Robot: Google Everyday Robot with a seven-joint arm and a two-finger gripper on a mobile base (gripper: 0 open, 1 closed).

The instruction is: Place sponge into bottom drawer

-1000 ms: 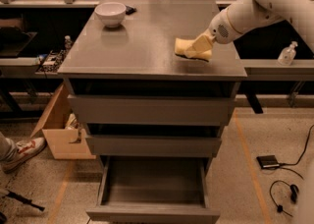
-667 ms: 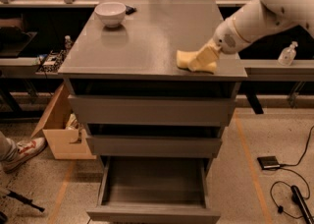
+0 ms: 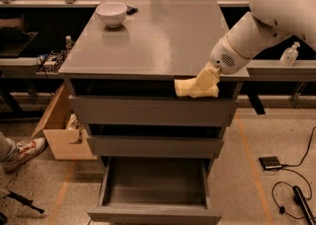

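Sponge [image 3: 185, 87] carried off the surface, now hanging at the cabinet's front edge.
A second ago the sponge sat low on the grey surface [image 3: 158, 36] near its right front corner. Now it is past the edge, in the air before the dark gap above the top drawer [image 3: 148, 110], clamped in the pincer [image 3: 206, 82], which reaches down from the right. The pick-up looks done; what remains, I judge, is the descent to the bottom drawer [image 3: 155, 214], pulled out well below. The sponge is a small pale-yellow foam block, soft-looking, with an uneven lower edge. A white bowl [image 3: 111, 13] sits far back left.
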